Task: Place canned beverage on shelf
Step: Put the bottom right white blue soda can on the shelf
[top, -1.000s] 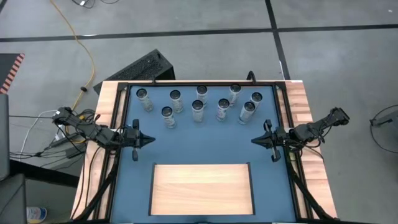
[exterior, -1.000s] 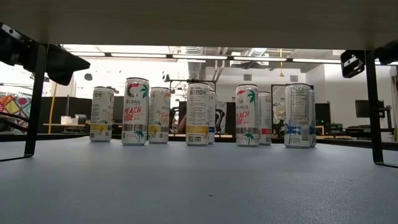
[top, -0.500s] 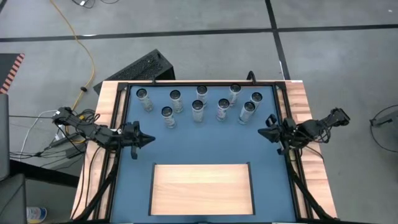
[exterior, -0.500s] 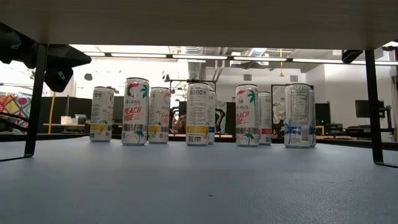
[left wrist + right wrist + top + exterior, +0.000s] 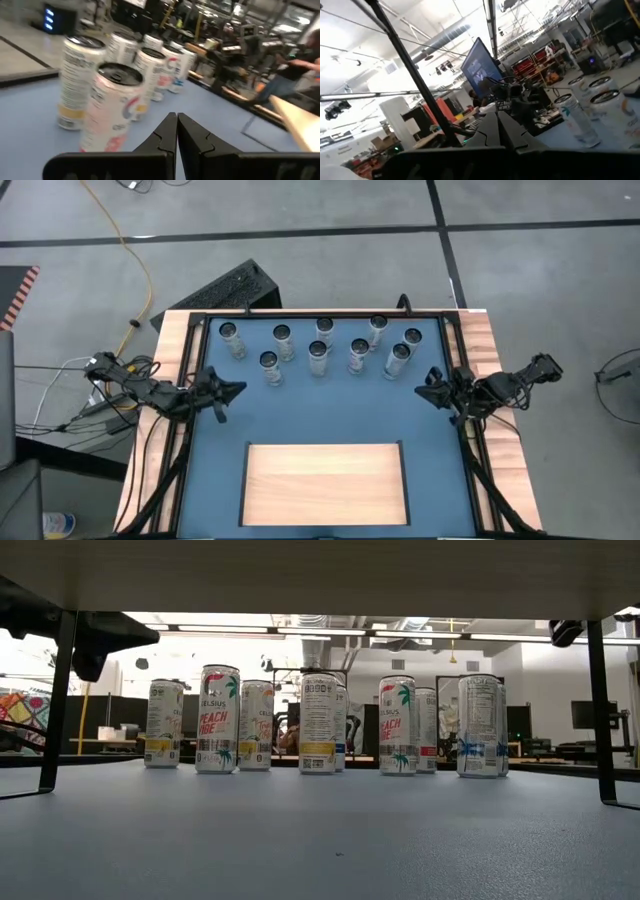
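Nine cans (image 5: 319, 358) stand upright in a loose row near the bench's (image 5: 330, 415) far edge, none gripped. Shelf (image 5: 325, 483) sits at the near edge, bare. Left hand (image 5: 228, 391) and right hand (image 5: 428, 390), both closed and empty, hover by the side edges, presumably before a first pick.

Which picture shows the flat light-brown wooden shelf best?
The high view: the whole flat pale wooden shelf lies there on the blue table, nothing on it. The low view sees only its underside as a band overhead. The left wrist view catches one corner; the right wrist view misses it.
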`<action>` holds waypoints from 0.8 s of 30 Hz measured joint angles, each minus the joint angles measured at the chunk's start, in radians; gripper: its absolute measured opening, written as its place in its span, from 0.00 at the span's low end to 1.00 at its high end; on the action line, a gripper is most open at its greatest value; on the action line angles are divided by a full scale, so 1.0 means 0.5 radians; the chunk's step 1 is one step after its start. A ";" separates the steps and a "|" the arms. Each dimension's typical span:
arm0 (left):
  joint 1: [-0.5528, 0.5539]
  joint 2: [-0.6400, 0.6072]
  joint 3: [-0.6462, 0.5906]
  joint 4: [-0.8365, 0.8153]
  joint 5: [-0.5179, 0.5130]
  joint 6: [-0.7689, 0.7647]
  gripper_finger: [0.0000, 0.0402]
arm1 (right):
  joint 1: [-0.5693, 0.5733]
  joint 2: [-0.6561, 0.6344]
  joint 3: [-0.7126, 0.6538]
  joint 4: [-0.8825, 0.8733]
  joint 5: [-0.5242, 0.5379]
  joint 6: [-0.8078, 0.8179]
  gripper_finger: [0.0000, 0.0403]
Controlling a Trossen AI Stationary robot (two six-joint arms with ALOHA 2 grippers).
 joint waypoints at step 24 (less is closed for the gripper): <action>0.000 -0.002 0.003 1.699 -0.347 1.227 0.27 | -0.023 0.001 0.278 0.017 0.724 -1.431 0.42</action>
